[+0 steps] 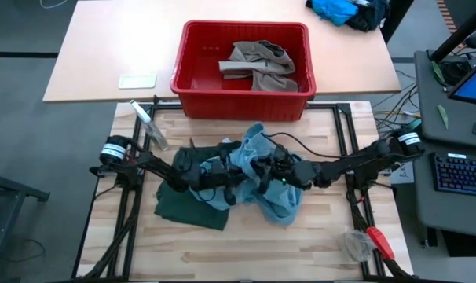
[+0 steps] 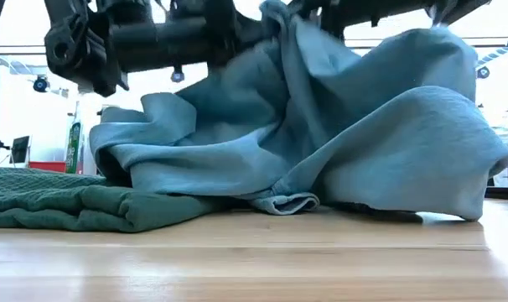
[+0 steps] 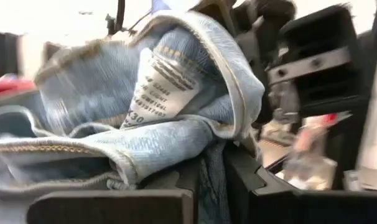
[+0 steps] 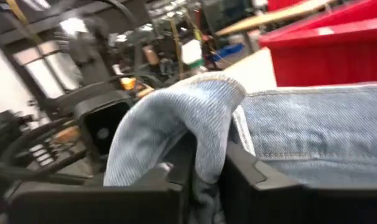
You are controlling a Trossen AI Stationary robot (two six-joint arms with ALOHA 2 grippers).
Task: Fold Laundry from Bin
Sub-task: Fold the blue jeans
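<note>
The light blue denim trousers (image 1: 261,177) are bunched at the table's middle, raised between both grippers. My left gripper (image 1: 236,179) is shut on them from the left and my right gripper (image 1: 271,169) from the right, the two close together. The trousers' lower folds (image 2: 287,203) rest on the wood and on the dark green shorts (image 1: 189,206), which lie flat at the near left. A khaki piece (image 1: 258,64) lies inside the red bin (image 1: 192,82) at the far side. My left gripper pinches a bunched fold of denim (image 3: 208,163) between its two fingers, just below the waistband with the white label (image 3: 156,87). The fingers come nearly level from the table's left. The cloth is raised there, and its lower part lies on the table. My right gripper pinches a folded-over ridge of denim (image 4: 204,146) between its two fingers, several layers thick. The fingers come level from the table's right. The cloth drapes over the fingers and hangs slack toward the table.
A clear bottle (image 1: 148,126) lies at the far left of the wood top. A red-handled tool (image 1: 379,242) and a crumpled clear bag (image 1: 356,245) lie at the near right. A white card (image 1: 137,81) lies left of the bin. A bright blue cloth heap (image 1: 344,11) sits far right.
</note>
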